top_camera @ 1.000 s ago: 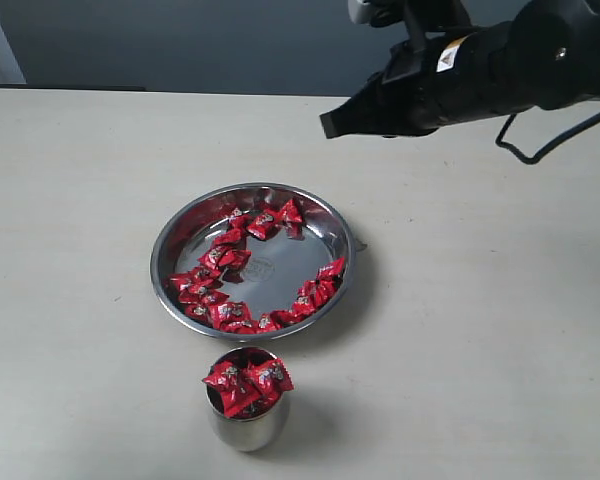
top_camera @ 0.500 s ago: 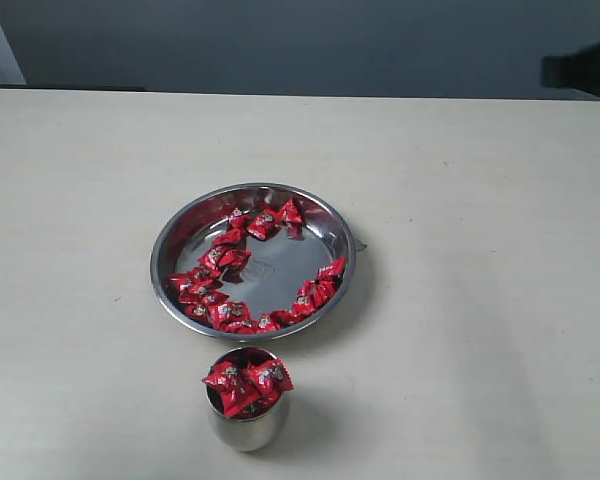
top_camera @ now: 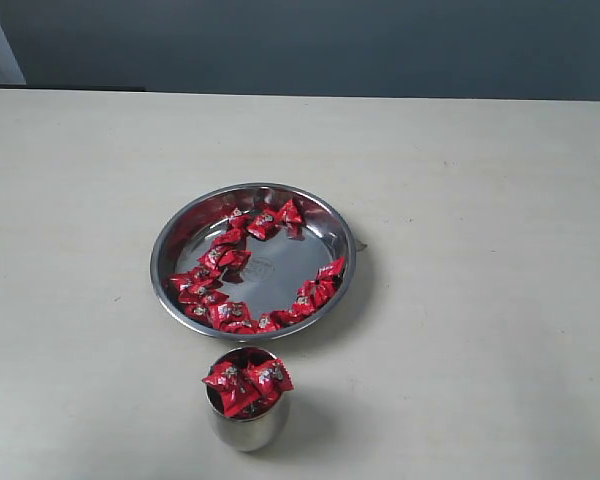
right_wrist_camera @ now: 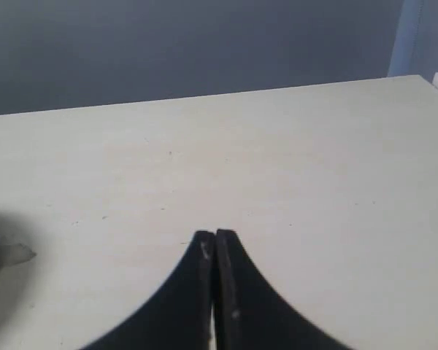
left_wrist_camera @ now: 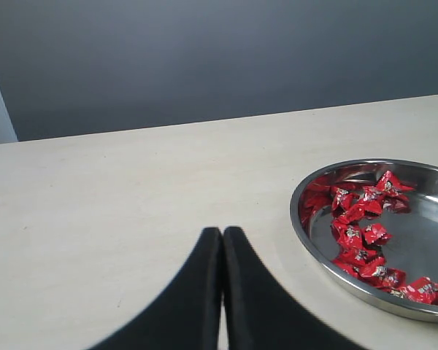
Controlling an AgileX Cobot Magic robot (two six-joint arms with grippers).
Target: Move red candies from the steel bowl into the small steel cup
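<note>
Main worry from my chair: the small steel cup [top_camera: 246, 428], which stands just off the steel bowl [top_camera: 161, 262] on the side facing the exterior camera, is heaped. The red candies [top_camera: 247, 381] in it poke up above its rim. I reckon anything else dropped on that pile could slide off onto the table [top_camera: 480, 350], or knock a perched one loose. A slightly low approach could also nudge the cup over, since it looks narrow and light.

There are plenty more candies in the bowl, mostly hugging its sloped wall in a ring. Crinkly foil against shiny steel looks slippery to me. A pinch there could skid, grab two at once, or shove the whole bowl toward the cup.

Both pairs of fingers are clamped fully together with nothing between them. The left fingers [left_wrist_camera: 197, 292] are well away from the bowl. The right fingers [right_wrist_camera: 190, 292] are over bare table well off from it. Neither touches a candy, the bowl or the cup. Neither arm shows in the exterior view, so they'd have to spread before any reach.
</note>
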